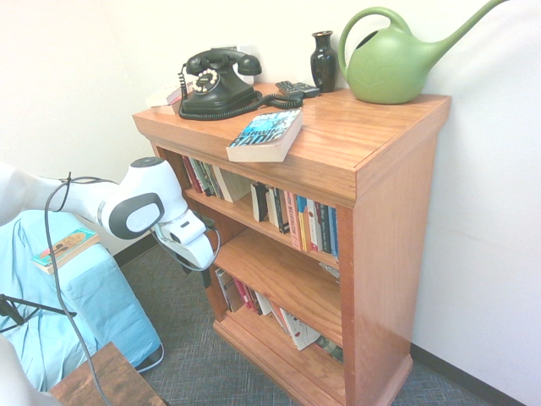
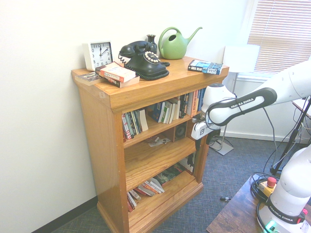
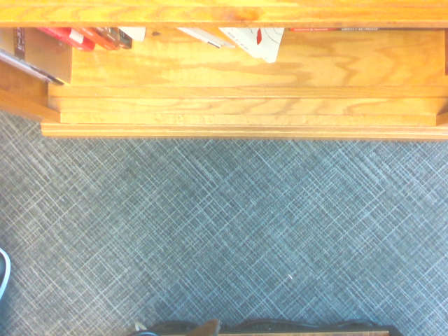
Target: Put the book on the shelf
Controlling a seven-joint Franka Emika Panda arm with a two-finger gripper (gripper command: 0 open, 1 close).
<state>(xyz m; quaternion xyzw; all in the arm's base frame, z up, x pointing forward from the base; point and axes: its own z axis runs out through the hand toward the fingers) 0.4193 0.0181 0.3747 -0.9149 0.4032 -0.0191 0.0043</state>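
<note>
Thick paperback book (image 1: 265,134) lies flat on glossy wooden bookcase top (image 1: 355,135); gripper (image 1: 205,276) state unclear

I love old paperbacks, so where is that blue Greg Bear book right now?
The book lies flat on the bookcase top, at its front edge, in front of the black telephone, unheld.

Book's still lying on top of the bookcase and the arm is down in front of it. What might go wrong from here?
1. The book lies at the top's front edge, one corner overhanging; a clumsy grasp could push it off.
2. The telephone and its coiled cord sit just behind it, so a deep approach could snag them.
3. The top shelf is crowded with upright books; the free gap looks narrow for a thick paperback, so insertion may jam.
</note>
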